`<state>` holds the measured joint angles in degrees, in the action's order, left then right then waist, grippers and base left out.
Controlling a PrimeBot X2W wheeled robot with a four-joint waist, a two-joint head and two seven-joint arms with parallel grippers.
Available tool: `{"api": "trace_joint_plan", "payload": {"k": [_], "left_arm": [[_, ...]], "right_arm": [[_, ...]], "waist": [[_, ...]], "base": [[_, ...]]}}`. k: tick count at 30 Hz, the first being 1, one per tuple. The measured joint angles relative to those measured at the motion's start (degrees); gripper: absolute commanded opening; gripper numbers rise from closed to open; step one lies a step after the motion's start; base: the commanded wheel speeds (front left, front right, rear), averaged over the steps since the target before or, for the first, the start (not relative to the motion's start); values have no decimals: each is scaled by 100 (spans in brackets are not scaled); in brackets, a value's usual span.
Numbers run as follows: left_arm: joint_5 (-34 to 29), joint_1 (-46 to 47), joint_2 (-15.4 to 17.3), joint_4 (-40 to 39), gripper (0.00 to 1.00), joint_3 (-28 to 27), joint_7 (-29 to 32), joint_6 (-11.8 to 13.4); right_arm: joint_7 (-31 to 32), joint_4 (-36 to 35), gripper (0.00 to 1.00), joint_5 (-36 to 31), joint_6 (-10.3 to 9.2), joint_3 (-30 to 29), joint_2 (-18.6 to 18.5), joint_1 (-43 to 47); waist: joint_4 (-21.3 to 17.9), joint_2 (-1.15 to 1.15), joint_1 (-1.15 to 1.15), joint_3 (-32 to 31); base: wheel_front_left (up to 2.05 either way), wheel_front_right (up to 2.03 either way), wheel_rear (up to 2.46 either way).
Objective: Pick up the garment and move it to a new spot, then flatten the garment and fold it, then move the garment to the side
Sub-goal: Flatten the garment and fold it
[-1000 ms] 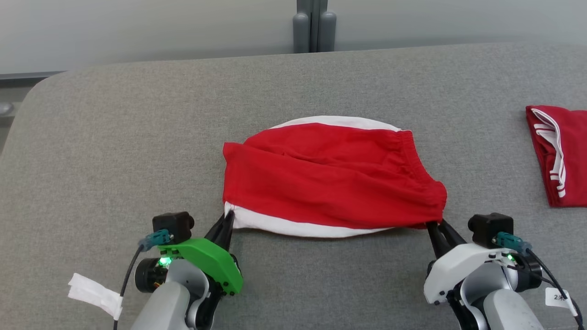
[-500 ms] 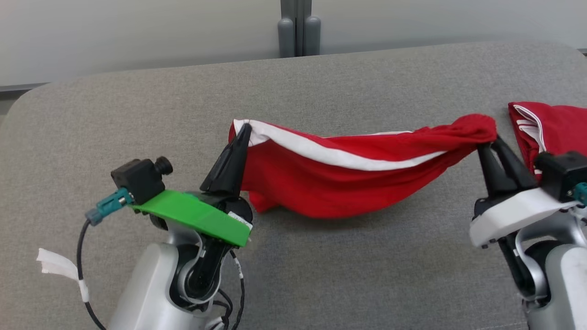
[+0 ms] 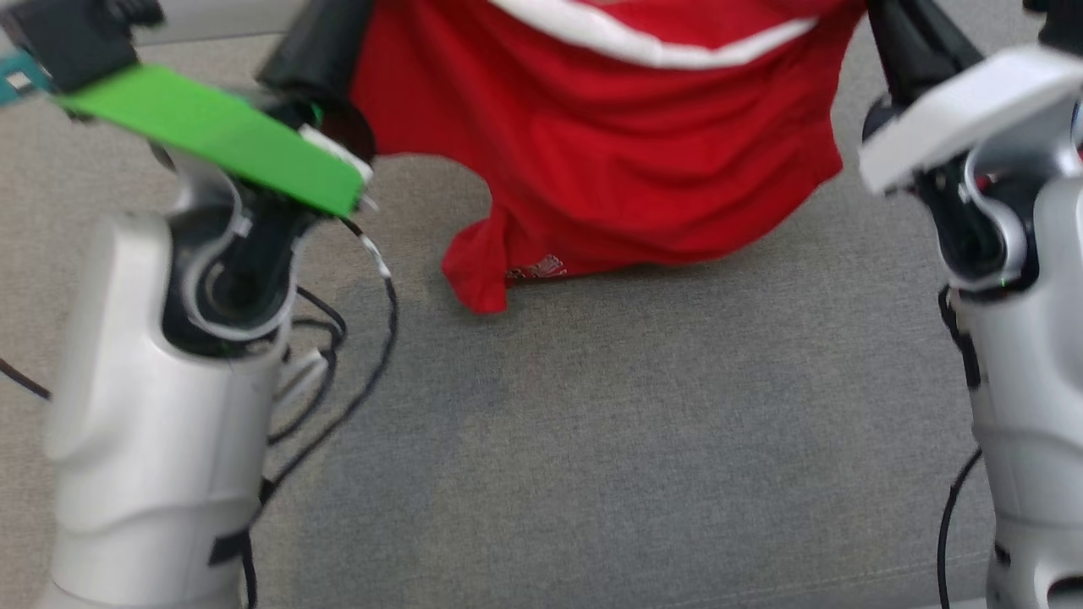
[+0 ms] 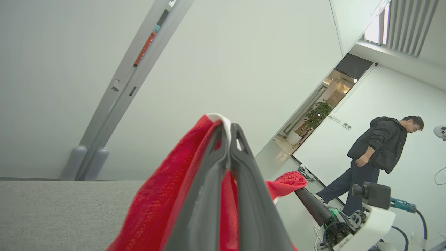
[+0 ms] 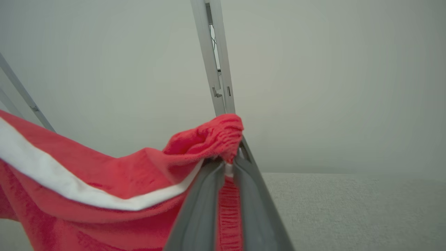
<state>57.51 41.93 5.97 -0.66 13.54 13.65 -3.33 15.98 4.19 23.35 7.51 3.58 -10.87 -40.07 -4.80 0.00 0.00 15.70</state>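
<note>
Red garment strung crosswise between left pincer, right pincer.

In the left wrist view the left pincer covers the strip of garment nipped between its closed fingers, and the cloth runs off the bottom edge. The right pincer, from its own wrist, hides the fold it clamps; there the garment leaves at the left and bottom edges. From the head, both pincers' tips and the garment's upper hem are cut off by the top edge, the green mount is blurred, and the small print near the garment's lowest corner is unreadable. Whether that corner touches the desk cannot be told.
</note>
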Motion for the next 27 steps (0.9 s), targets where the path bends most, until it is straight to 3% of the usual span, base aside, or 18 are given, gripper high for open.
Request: {"api": "trace_joint_plan", "payload": {"k": [2, 6, 14, 19, 27], "left_arm": [[-94, 515, 158, 326, 0, -131, -20, -7], [-454, 1605, 428, 1058, 0, -354, -385, -124], [-895, 3124, 444, 2009, 0, -485, -1680, -332], [-588, 2987, 405, 2220, 0, -269, -1907, -396], [136, 966, 680, 2035, 0, 675, -2281, -397]], "right_arm": [[-74, 522, 0, 187, 0, -76, 126, -715], [-808, 1525, 0, -18, -3, -210, 356, -2187], [-2744, 2675, 0, -615, 3, -425, 621, -3780], [-2996, 3002, 0, -572, 3, -145, 532, -3722], [-2937, 3164, 0, 216, 3, 800, 115, -2069]], "waist": [[-41, 0, 0, 222], [-145, 0, 0, 703], [-315, 0, 1, 1451], [-273, 0, 1, 1633], [-21, 0, 1, 1469]], "base": [[0, 0, 0], [0, 0, 0], [0, 0, 0], [0, 0, 0], [0, 0, 0]]}}
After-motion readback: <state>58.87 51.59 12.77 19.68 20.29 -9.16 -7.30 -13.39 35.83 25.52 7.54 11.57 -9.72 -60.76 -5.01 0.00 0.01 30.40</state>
